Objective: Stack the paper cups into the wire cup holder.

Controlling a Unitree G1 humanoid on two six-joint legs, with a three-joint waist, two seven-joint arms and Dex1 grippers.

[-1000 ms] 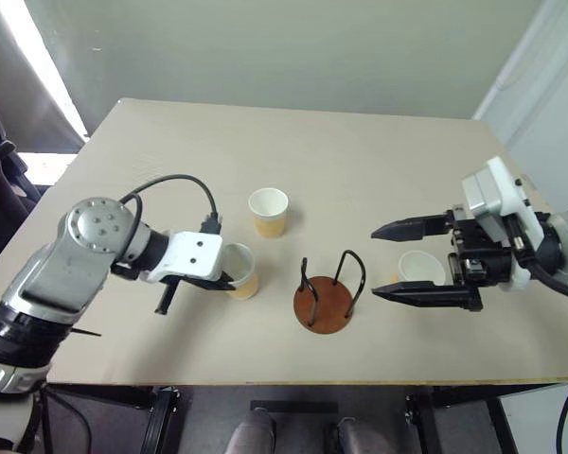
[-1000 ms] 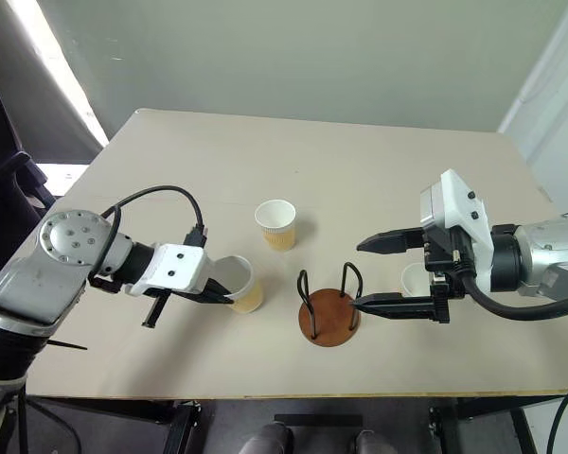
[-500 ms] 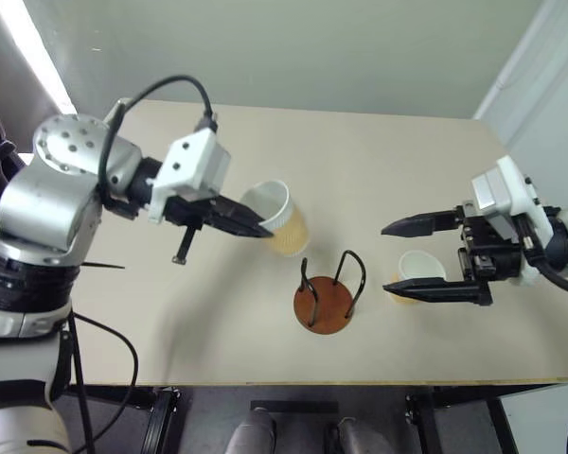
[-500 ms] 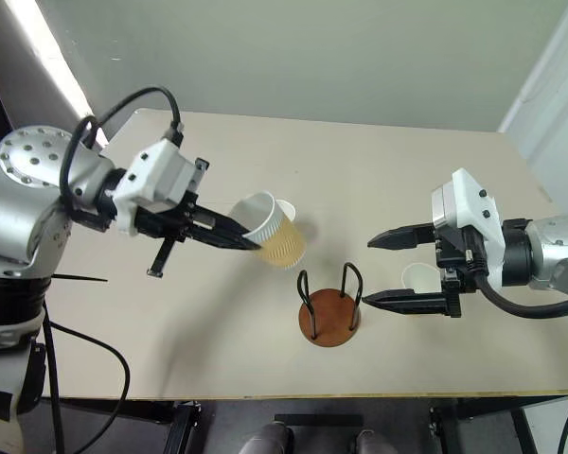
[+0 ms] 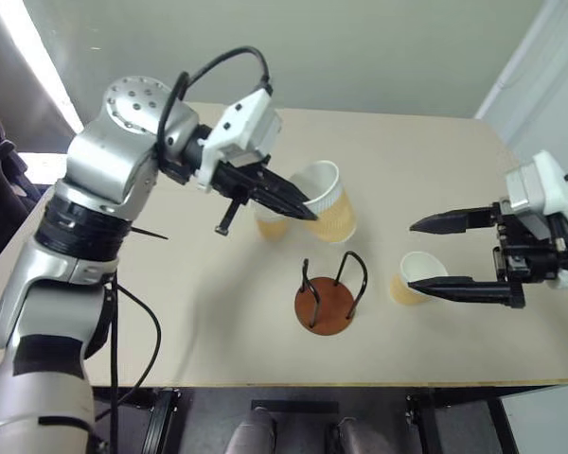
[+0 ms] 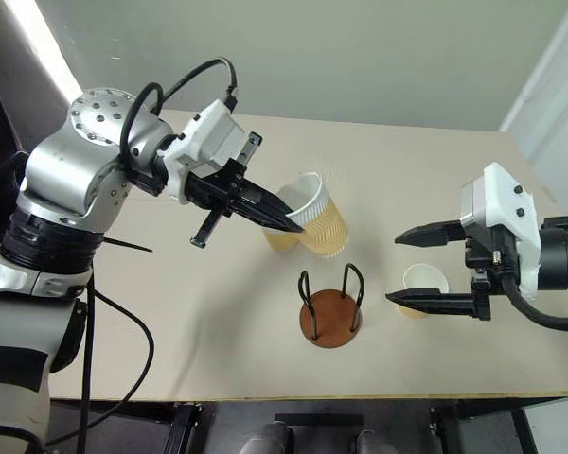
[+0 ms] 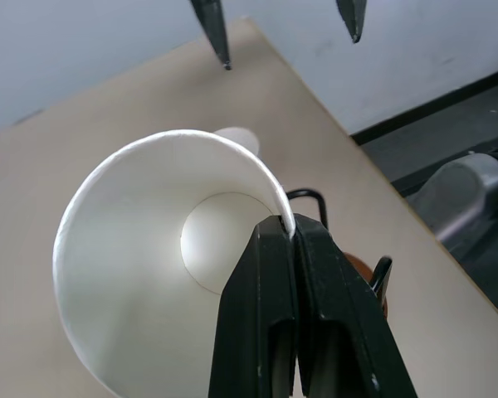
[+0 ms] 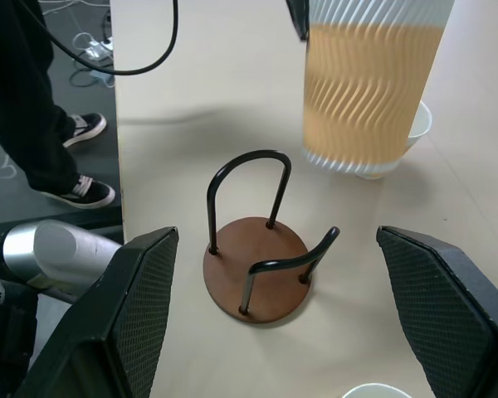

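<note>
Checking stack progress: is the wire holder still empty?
Empty. The wire cup holder shows its bare brown base; the left gripper holds one cup in the air above it.

middle cup [image 5: 271, 225]: mostly hidden behind the lifted cup [image 5: 329, 200] and the left gripper [image 5: 303, 209]; only part of its wall showed
right-hand cup [image 8: 377, 390]: in the right wrist view cut off by the edge, just a sliver of white rim
lifted cup's top: cut off in the right wrist view
wire cup holder [image 7: 358, 267]: in the left wrist view largely hidden behind the cup and jaws
person [image 8: 35, 108]: cut off above the legs
</note>
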